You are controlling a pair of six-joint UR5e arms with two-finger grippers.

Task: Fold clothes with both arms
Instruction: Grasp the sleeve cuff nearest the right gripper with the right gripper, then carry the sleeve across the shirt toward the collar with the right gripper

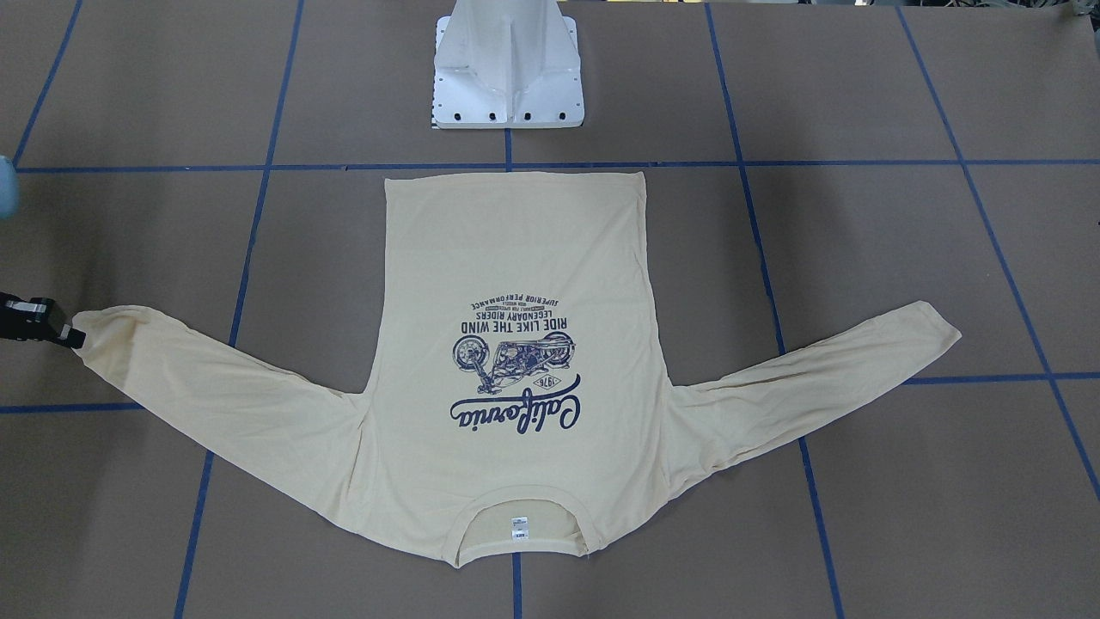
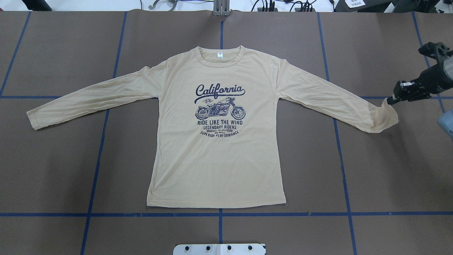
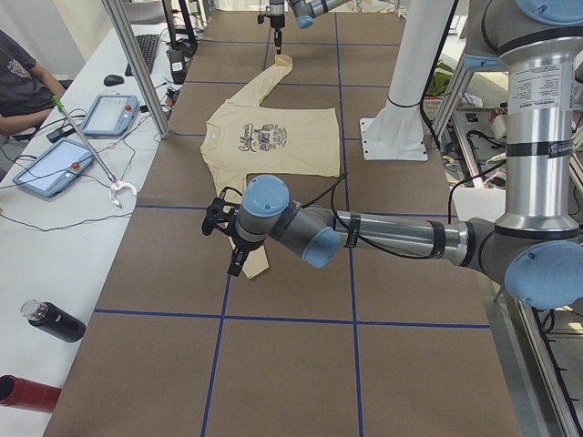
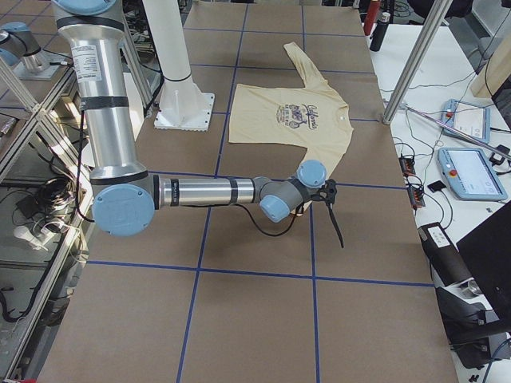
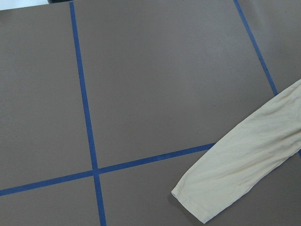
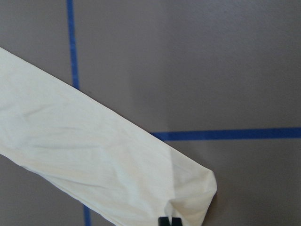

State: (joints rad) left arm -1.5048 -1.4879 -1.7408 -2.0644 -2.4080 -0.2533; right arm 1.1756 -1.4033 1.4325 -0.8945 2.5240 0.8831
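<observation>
One cuff (image 2: 386,118) pinched: my right gripper (image 2: 390,101) is closed on it at three o'clock of the shirt (image 2: 219,159) lying flat dead centre, left gripper (image 3: 235,264) empty, open or closed I can't tell, and a quick pull could slip that thin fabric free.

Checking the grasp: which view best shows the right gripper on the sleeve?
Overhead exterior: black right gripper pinches the cream-yellow T-shirt's sleeve cuff. Front-facing crops it; right wrist shows only fingertips; side views: tiny or arm-blocked.

"california", "ride like the wind" on t-shirt (image 2: 219,141)
</observation>
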